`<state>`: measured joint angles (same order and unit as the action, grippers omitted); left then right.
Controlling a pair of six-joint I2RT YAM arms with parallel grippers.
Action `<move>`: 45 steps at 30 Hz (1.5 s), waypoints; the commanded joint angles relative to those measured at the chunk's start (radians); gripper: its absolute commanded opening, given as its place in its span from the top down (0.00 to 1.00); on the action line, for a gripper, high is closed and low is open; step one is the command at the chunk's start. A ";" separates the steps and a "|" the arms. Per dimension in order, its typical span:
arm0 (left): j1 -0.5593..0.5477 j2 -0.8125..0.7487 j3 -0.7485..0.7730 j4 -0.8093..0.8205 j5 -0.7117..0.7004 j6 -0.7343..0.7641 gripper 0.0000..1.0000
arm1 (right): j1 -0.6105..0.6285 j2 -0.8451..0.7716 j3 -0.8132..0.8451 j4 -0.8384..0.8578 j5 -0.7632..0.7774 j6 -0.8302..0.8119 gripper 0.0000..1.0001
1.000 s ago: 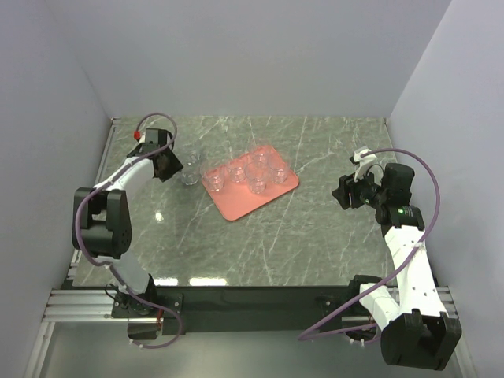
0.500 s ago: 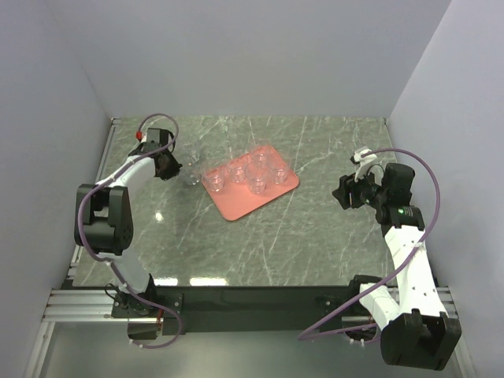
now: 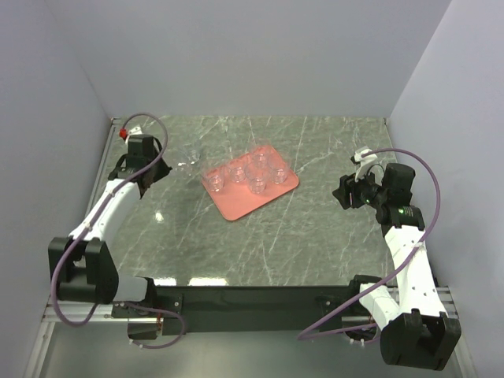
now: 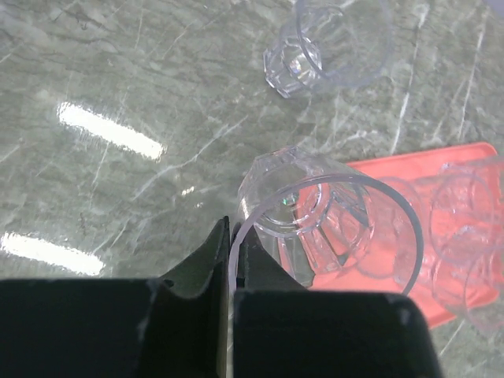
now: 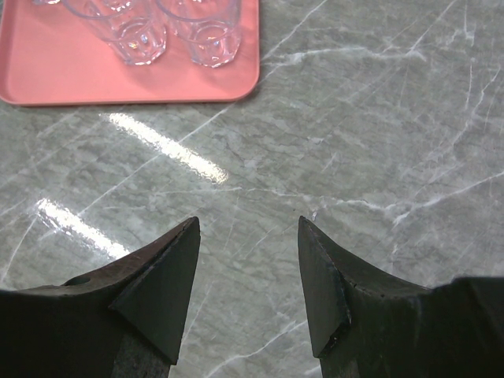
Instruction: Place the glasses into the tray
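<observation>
Clear faceted-base glass [image 4: 331, 228] w/ round rim pinched tight by L claw [image 4: 232, 240]; R claw [image 5: 248, 228] spread, holding nothing.

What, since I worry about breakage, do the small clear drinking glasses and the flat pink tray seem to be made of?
Small clear drinking glasses: transparent, glossy, with faceted moulded bases; glass or clear hard plastic, the look cannot settle which. Flat salmon-pink rectangular tray: opaque, smooth, evenly coloured with a rounded low rim, probably moulded plastic.
</observation>
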<state>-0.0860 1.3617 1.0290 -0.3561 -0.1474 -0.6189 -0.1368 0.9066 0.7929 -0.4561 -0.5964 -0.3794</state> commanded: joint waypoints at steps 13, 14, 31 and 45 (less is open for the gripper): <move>0.002 -0.292 -0.150 0.101 0.363 0.133 1.00 | -0.011 -0.009 0.000 0.027 -0.023 -0.003 0.40; 0.002 -0.299 -0.158 0.109 0.393 0.137 0.99 | -0.012 -0.011 0.000 0.027 -0.023 -0.003 0.40; -0.233 -0.205 -0.211 0.242 0.531 0.125 0.99 | -0.015 -0.011 -0.001 0.027 -0.023 -0.006 0.40; -0.417 0.023 -0.118 0.270 0.312 0.117 0.99 | -0.018 -0.012 -0.001 0.027 -0.022 -0.006 0.40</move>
<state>-0.4786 1.3571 0.8383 -0.1600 0.2302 -0.4946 -0.1448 0.9066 0.7925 -0.4561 -0.6106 -0.3798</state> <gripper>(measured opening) 0.052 0.601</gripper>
